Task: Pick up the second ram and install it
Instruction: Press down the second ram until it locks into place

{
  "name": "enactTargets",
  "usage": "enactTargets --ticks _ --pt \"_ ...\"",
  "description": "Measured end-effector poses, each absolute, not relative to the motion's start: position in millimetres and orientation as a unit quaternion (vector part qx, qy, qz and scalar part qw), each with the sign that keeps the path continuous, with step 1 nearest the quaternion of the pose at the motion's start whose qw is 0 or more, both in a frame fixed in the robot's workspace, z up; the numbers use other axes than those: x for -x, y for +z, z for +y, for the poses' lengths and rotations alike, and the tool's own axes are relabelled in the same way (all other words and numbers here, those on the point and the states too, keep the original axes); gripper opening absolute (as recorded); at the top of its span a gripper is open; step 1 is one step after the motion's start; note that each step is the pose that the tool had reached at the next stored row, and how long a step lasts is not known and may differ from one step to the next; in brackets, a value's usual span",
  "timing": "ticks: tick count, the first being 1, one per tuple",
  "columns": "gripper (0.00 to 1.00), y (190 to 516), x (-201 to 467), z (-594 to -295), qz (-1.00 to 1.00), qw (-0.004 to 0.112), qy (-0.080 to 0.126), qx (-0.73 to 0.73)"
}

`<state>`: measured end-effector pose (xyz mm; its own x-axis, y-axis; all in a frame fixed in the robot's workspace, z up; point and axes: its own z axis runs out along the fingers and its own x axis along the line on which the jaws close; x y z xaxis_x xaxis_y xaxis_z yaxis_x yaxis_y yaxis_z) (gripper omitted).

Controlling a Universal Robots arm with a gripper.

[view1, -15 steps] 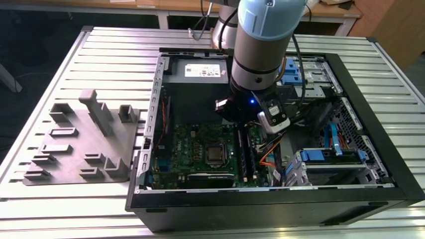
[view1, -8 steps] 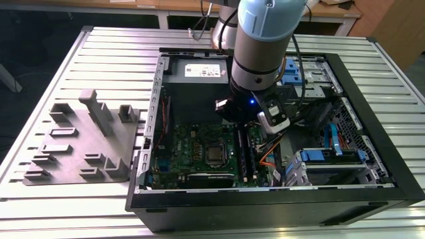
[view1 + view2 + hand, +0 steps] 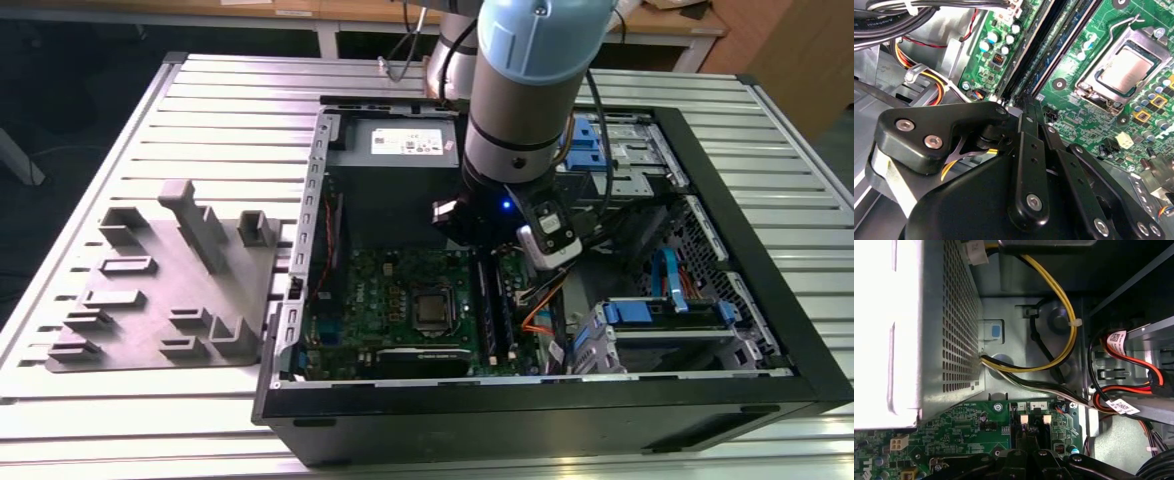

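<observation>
Closest in the second wrist view, the tool (image 3: 1030,107) has its two black fingers drawn narrow, tips down at the end of the long black memory slots (image 3: 1054,45), apparently pinching the thin edge of the second ram (image 3: 1026,100) over a slot, though the stick itself is hard to make out. Beyond lie the green motherboard (image 3: 1079,120) and the metal CPU socket (image 3: 1121,67), while in the exterior view the arm (image 3: 527,100) reaches straight down into the open computer case (image 3: 747,200), with a grey holder block (image 3: 174,290) well apart on the slatted surface (image 3: 160,120).
</observation>
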<state>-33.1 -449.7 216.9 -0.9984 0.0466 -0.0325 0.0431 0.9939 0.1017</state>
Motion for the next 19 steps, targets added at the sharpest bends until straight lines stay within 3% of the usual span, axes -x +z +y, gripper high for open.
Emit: enactTargets --ticks 19 --pt "0.07 235 33 -450 0.998 0.017 0.051 -0.022"
